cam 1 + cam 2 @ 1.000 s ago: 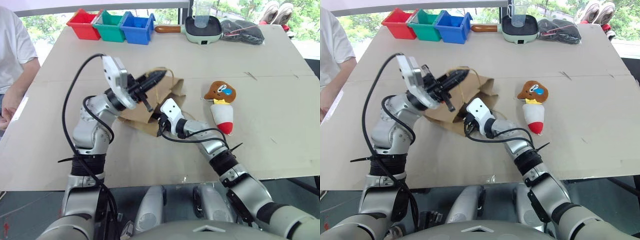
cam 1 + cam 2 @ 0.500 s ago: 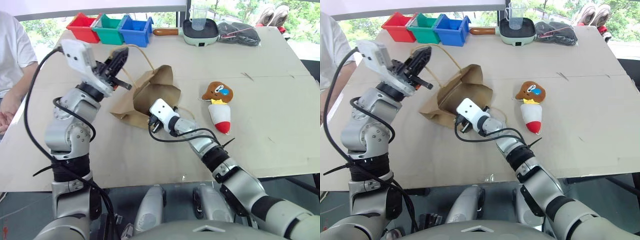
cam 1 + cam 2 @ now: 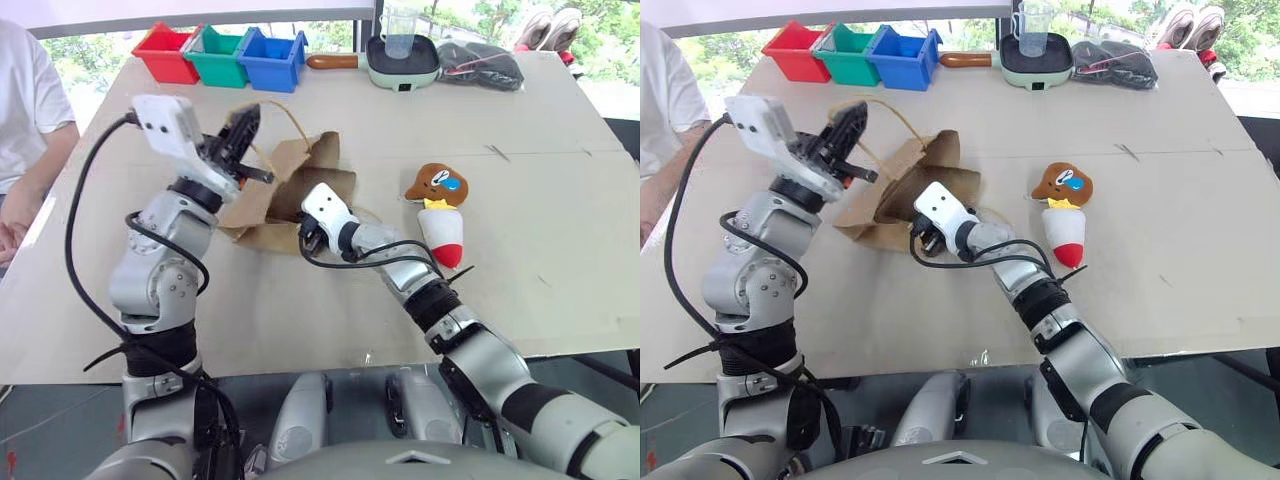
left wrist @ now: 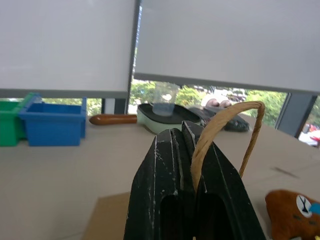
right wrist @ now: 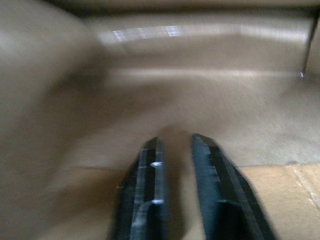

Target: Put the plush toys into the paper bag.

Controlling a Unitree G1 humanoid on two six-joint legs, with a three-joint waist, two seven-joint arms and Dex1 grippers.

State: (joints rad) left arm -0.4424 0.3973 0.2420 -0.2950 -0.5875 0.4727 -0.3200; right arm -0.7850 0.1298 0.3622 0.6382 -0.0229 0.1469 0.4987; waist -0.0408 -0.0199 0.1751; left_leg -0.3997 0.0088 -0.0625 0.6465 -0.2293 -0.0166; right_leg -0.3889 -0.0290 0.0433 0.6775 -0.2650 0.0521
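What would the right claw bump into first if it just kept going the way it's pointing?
Probably the inner wall of the paper bag: the right claw, slightly open, already points into the bag's open mouth, with only brown paper ahead.

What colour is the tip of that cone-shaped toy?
Red, on the white cone toy; clearest in the left eye view.

Plain brown paper bag (image 3: 290,190), brown plush toy (image 3: 440,184) with blue-white face, white cone toy (image 3: 442,232) tipped red.

The paper bag (image 3: 285,195) lies on the surface (image 3: 300,310), left of the two plush toys (image 3: 440,210), which touch each other. Three bins (image 3: 222,53) stand side by side at the far edge, a pan (image 3: 400,58) to their right
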